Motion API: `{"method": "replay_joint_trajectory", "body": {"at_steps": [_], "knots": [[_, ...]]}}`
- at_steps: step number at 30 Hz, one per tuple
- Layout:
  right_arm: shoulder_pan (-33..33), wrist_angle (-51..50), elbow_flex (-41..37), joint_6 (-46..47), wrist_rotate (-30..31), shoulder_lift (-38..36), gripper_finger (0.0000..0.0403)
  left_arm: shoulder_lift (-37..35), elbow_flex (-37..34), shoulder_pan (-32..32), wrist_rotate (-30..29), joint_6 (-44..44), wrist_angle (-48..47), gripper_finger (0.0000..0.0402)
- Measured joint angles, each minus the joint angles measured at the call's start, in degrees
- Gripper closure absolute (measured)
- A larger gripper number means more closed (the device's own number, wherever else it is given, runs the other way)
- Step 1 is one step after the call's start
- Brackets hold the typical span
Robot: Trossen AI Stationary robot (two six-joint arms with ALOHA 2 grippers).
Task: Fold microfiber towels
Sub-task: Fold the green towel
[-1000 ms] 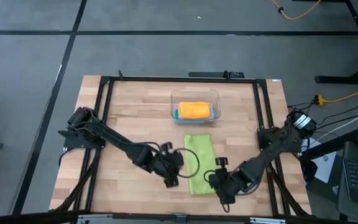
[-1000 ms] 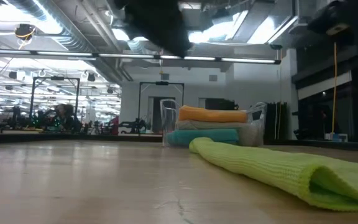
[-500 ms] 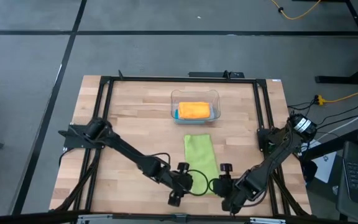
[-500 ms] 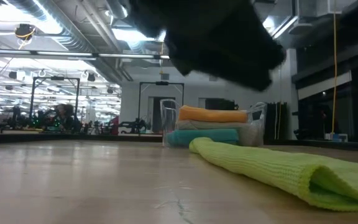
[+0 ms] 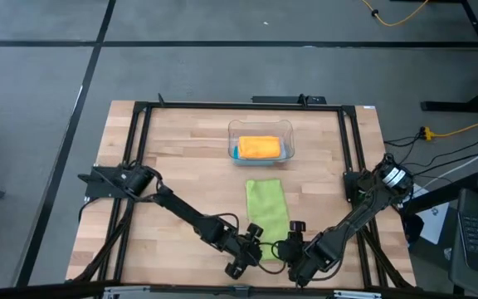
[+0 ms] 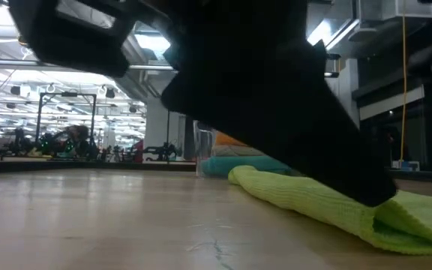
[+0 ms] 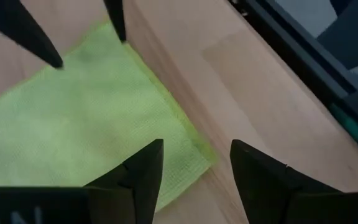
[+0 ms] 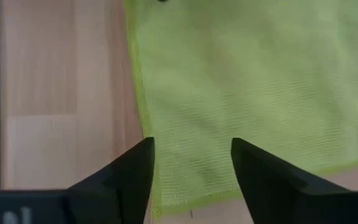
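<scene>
My left gripper (image 7: 194, 165) and right gripper (image 8: 191, 163) both hover with jaws spread wide over the near corners of the green towel (image 5: 267, 209), which lies flat on the table (image 5: 173, 166) just in front of the bin (image 5: 260, 139) holding the orange towel (image 5: 259, 148).

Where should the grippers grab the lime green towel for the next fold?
Probably the two near corners of the lime green towel, one per gripper, coming down from above. It lies flat as a long strip pointing toward the clear bin. The left gripper and right gripper are open over those corners, so pinching there lets them carry the near edge toward the far edge.
</scene>
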Motion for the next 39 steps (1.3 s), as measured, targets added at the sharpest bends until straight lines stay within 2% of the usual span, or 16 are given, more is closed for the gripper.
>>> {"method": "replay_joint_trajectory", "body": {"at_steps": [3,7,20,23,27,36,39], "knots": [[-0.02,1.50,0.00,-2.05,-3.05,1.24,0.0176,0.09,0.12,0.14,0.08,1.67,-2.39,0.0220],[0.02,2.99,0.02,-5.24,-3.87,2.63,0.0179,0.13,0.12,0.81,0.20,2.79,-6.20,0.0220],[-0.87,2.02,0.28,-4.54,-4.28,5.76,0.0190,1.38,0.19,2.05,0.42,4.32,-4.42,0.0220],[-0.84,2.11,0.25,-3.51,-3.07,5.86,0.0211,1.47,0.17,2.05,0.37,2.43,-4.33,0.0225],[-0.79,2.18,0.22,-2.67,-2.05,5.97,0.0255,1.51,0.16,2.08,0.40,-1.08,-4.59,0.0254],[-1.02,3.00,0.04,-2.94,0.39,6.06,0.0381,1.63,0.12,1.94,-0.39,-4.86,-4.28,0.0366],[-1.05,3.27,0.02,-2.87,0.42,6.06,0.0391,1.65,0.12,1.97,-0.65,-4.86,-4.30,0.0395]]}}
